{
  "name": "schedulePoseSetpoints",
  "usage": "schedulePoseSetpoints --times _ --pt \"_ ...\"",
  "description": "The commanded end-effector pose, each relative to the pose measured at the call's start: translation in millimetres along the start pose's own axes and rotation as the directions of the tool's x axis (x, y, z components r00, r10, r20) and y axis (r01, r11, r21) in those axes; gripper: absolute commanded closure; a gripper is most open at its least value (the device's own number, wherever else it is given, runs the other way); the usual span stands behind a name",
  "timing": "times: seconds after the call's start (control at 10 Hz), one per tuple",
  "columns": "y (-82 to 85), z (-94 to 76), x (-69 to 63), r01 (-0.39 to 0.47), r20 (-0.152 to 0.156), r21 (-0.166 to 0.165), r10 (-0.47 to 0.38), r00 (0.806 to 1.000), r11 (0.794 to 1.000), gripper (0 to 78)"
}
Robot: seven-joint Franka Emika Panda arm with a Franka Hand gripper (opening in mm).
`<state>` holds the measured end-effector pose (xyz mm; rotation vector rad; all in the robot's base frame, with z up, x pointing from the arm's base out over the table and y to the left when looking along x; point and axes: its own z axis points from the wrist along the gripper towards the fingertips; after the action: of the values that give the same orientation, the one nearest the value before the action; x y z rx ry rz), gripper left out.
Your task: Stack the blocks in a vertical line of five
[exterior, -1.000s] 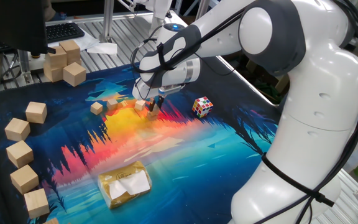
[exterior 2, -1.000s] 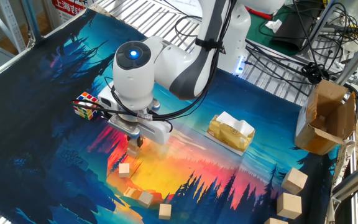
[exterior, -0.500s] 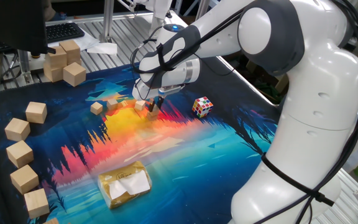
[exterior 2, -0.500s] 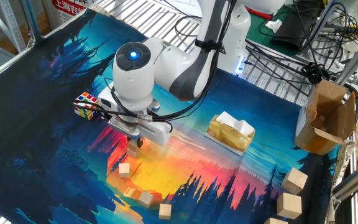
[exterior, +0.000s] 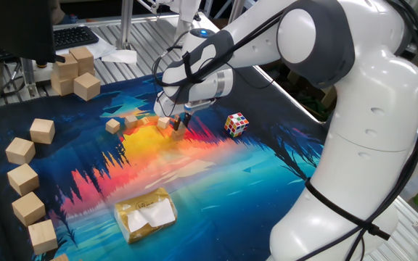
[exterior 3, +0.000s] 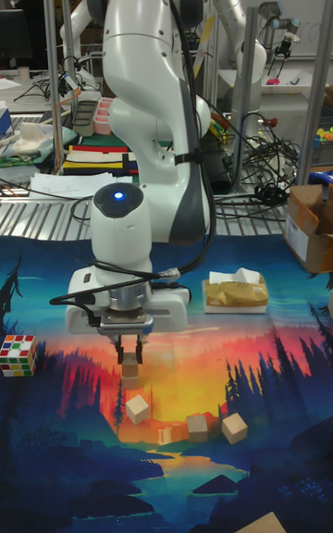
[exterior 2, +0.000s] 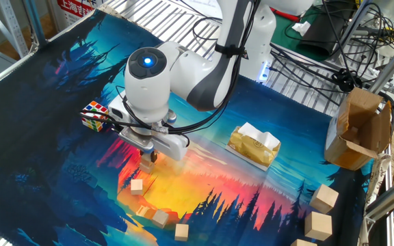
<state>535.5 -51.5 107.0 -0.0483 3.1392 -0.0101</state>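
My gripper [exterior 3: 130, 354] hangs low over the orange middle of the mat, fingers pointing down and shut on a small tan block [exterior 3: 130, 366]. That block is above mat level; a second block lies under it. In the other fixed view the gripper [exterior 2: 147, 158] hides most of it. Three more small blocks lie loose nearby [exterior 3: 137, 408] [exterior 3: 197, 424] [exterior 3: 233, 427]. In one fixed view the gripper [exterior: 181, 123] stands just right of a loose block [exterior: 164, 123], with two others [exterior: 131, 119] [exterior: 113, 125] further left.
A multicoloured puzzle cube [exterior: 236, 124] sits right of the gripper. Several large pale wooden cubes [exterior: 27, 177] line the mat's left edge, and more are stacked at the back left [exterior: 75, 72]. A yellow tissue pack [exterior: 146, 214] lies near the front. A cardboard box [exterior 2: 358, 130] stands on the mat's corner.
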Motion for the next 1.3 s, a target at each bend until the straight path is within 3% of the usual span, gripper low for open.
schedulePoseSetpoints --times 0.1,1.3 --pt "-0.3 -1.1 -1.5 -0.007 0.005 -0.002 0.007 1.0 1.0 76.4" --pt "0.5 -1.6 -1.2 -0.023 0.005 0.003 0.023 1.0 1.0 76.4"
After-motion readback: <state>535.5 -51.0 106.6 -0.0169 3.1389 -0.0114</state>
